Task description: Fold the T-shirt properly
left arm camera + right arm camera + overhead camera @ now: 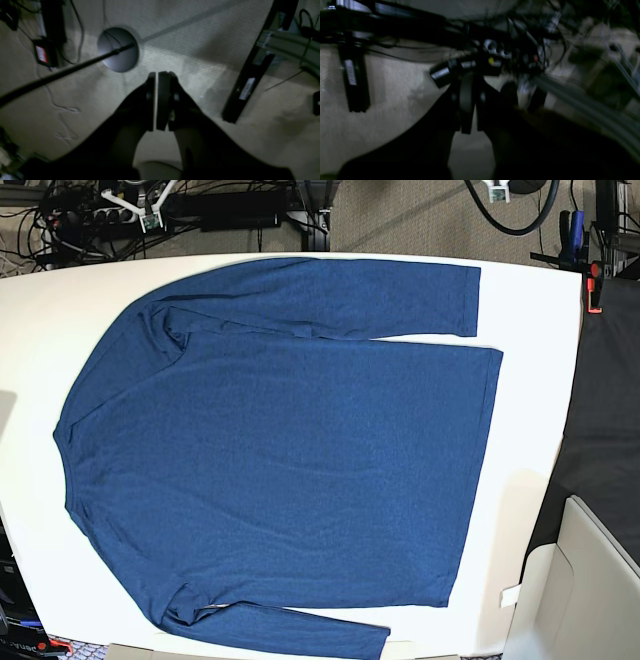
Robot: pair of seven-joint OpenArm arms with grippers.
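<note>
The T-shirt (290,450) is dark blue with long sleeves and lies flat on the white table (530,300) in the base view, neck end to the left. One sleeve (330,300) runs along the far edge and the other (280,625) along the near edge. Parts of both arms show at the top edge of the base view. In the left wrist view my left gripper (156,75) is shut with nothing between its fingers, above carpeted floor. In the blurred right wrist view my right gripper (471,77) is shut too, and the shirt is out of both wrist views.
A round lamp base (118,49) with a black pole and a black bar (250,82) lie on the carpet. Cables and metal framing (510,55) fill the right wrist view. To the table's right are a black surface (605,410) and a beige box (590,590).
</note>
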